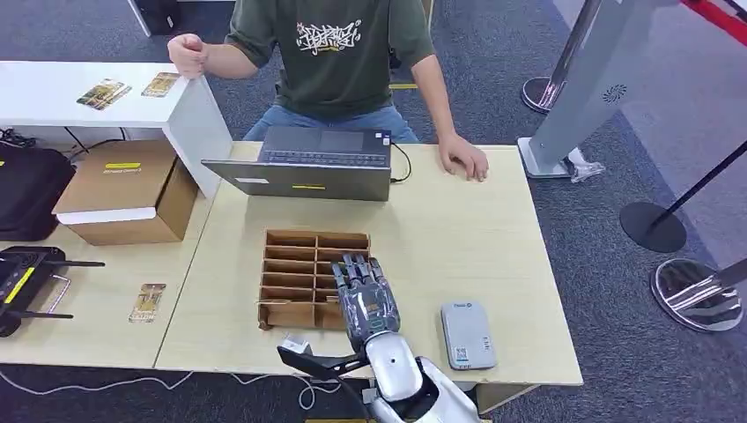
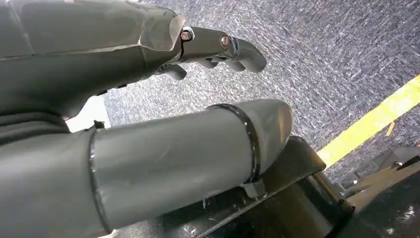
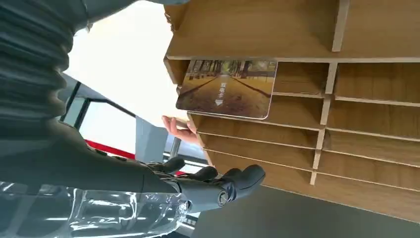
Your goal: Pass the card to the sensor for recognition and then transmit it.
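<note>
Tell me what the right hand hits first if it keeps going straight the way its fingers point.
Likely the slotted wooden rack: the right hand hovers over its near right corner, fingers aimed across the slots. The card stands in a slot just ahead; height is unclear.

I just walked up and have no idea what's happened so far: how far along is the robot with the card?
Nothing looks done yet. The right hand hovers over the wooden slotted rack, fingers apart and holding nothing. One card sits in a slot close in front of it. Left to do: grasp the card, bring it to the grey reader on the table, then hand it on, probably to the person.
</note>
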